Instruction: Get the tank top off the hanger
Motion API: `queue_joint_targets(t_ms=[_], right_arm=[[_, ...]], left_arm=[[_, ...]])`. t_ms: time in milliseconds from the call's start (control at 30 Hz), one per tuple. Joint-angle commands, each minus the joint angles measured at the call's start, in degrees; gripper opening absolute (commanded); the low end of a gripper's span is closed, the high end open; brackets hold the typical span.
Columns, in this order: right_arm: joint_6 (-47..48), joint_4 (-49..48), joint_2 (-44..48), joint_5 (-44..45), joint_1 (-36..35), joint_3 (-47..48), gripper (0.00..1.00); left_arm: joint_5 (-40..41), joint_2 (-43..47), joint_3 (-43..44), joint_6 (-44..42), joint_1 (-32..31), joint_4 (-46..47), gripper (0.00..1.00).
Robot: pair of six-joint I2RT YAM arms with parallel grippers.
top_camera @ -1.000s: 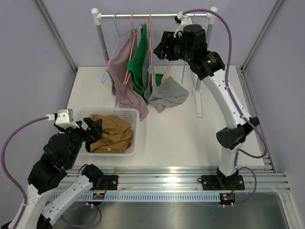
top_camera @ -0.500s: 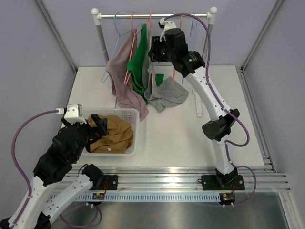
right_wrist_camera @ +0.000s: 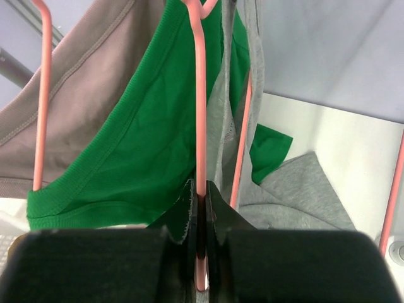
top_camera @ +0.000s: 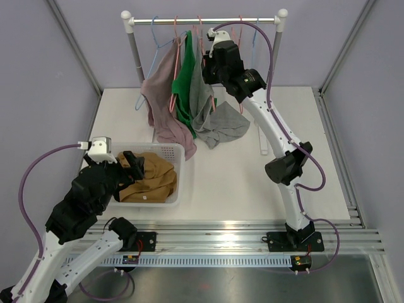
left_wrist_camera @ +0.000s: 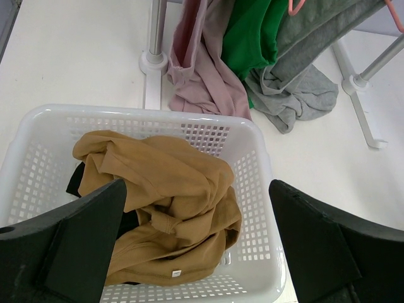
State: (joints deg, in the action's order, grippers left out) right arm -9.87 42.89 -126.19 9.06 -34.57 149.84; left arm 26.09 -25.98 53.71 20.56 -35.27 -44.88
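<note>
Up at the rack [top_camera: 144,21], the right gripper [top_camera: 206,65] is clamped on the thin wire of a pink hanger [right_wrist_camera: 200,95], and the grey tank top [top_camera: 221,126] isn't off yet: it hangs there beside a green top [right_wrist_camera: 145,145] with its lower part heaped on the table [top_camera: 252,183], so basically the whole pull-off looks left to do. Left gripper [top_camera: 132,165] hangs wide open and empty over the basket [left_wrist_camera: 158,112]. Only the right wrist view shows that pinch on the wire, while the overhead one shows the whole rack and both arms.
</note>
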Motion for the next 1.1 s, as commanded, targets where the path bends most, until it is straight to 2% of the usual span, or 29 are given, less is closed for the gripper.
queue_joint_targets(t_ms=[0, 467, 667, 767, 800, 967, 1067], right_arm=[[0.03, -3.52, 2.70, 2.98, -0.24, 0.72, 0.00], [-0.50, -4.92, 14.65, 4.30, -0.15, -3.41, 0.00], [-2.34, 0.26, 19.83, 2.55, -0.15, -6.30, 0.00], [-3.57, 1.93, 25.98, -1.75, -0.24, -13.24, 0.00], [-3.75, 1.58, 30.52, -4.29, -0.24, -18.74, 0.00], [-5.95, -3.96, 46.27, -7.65, -0.24, -38.62, 0.00], [-5.52, 1.56, 53.05, -13.18, -0.32, -41.46, 0.00]], left_arm=[[-1.48, -1.01, -0.54, -0.78, 0.20, 2.08, 0.99], [-1.13, -0.21, -0.54, -0.34, 0.20, 1.99, 0.99], [-1.04, 0.31, -0.54, -0.17, 0.20, 2.34, 0.99], [-4.45, 0.31, -0.19, -1.04, 0.20, 4.09, 0.99], [-7.95, 0.57, -0.19, -1.65, 0.20, 4.88, 0.99], [-11.40, -0.47, 1.13, -0.96, 0.29, 7.70, 0.99], [-15.26, -3.28, 2.71, 0.01, 0.29, 9.19, 0.99]])
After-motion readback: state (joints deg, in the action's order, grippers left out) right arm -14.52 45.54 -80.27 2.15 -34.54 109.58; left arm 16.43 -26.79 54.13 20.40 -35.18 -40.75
